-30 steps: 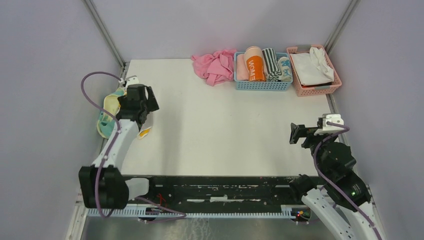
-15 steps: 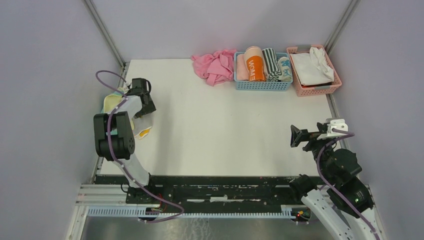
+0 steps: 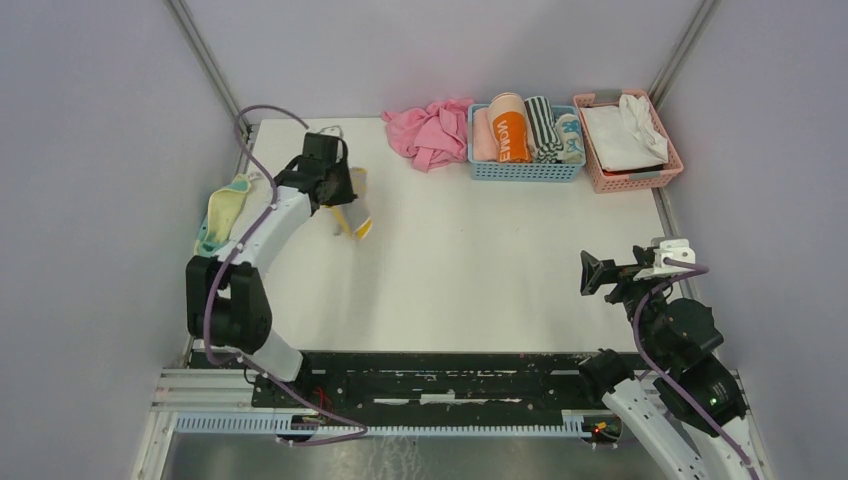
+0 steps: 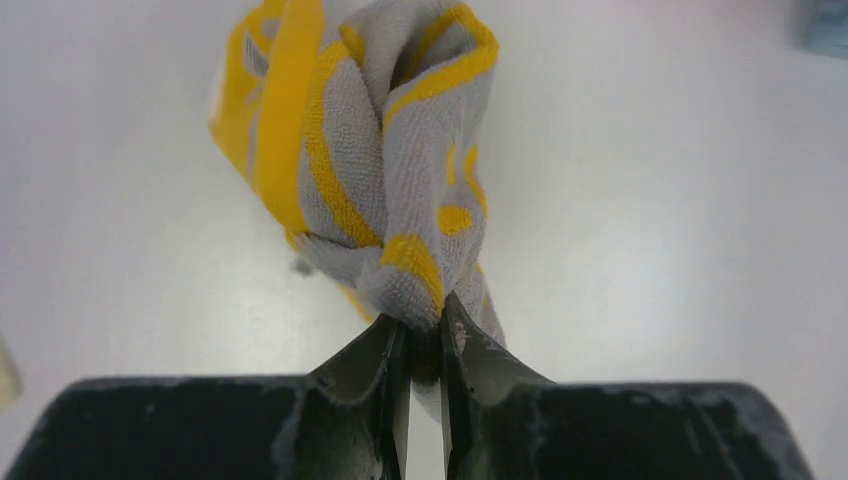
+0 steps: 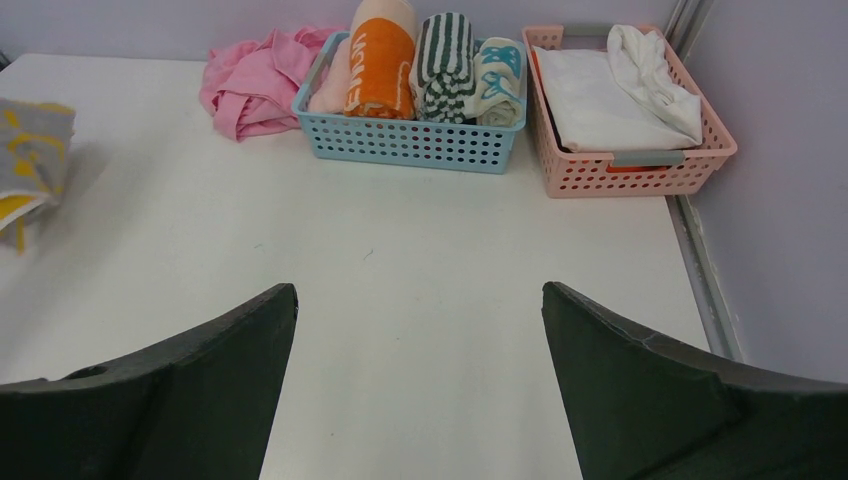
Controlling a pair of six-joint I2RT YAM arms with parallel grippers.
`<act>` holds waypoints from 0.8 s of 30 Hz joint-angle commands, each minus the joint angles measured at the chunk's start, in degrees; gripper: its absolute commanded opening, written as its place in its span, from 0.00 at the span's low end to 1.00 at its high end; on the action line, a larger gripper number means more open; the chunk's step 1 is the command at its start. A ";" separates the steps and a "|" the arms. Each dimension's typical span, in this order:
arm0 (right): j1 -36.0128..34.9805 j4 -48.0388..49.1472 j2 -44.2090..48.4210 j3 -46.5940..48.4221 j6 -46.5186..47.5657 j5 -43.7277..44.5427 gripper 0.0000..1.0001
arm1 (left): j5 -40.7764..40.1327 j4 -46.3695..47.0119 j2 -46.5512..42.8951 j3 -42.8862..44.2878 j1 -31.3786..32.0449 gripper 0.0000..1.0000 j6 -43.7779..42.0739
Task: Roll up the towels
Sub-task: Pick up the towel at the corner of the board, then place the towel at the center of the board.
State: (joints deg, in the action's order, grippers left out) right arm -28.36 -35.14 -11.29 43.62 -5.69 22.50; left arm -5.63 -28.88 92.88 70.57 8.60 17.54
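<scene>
My left gripper (image 4: 424, 322) is shut on a bunched edge of the light grey towel with yellow marks (image 4: 390, 170). That grey towel (image 3: 354, 207) hangs crumpled under the left gripper (image 3: 338, 190), over the back left part of the table. The pale yellow towel with teal figure (image 3: 222, 212) lies bunched at the table's left edge. At the right side my right gripper (image 3: 588, 272) stands open, its fingers (image 5: 200, 360) wide apart over bare table, and the grey towel (image 5: 30, 160) shows at its far left.
A crumpled pink cloth (image 3: 430, 130) lies at the back. Beside it a blue basket (image 3: 525, 170) holds several rolled towels, and a pink basket (image 3: 632, 178) holds white cloths. Grey walls close in on both sides.
The left gripper has shut on the grey towel at the left edge, lifted it and carried it right and back over the table. The right arm has barely moved.
</scene>
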 commanded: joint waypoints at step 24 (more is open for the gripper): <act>0.08 4.88 -24.33 3.01 -7.28 -21.72 1.00 | 2.13 11.81 -27.94 -24.72 17.32 0.68 12.26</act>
State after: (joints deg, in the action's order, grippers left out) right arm -28.38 -35.48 -30.24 46.85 -10.26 9.30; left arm 0.64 -24.60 70.37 52.27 25.85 21.37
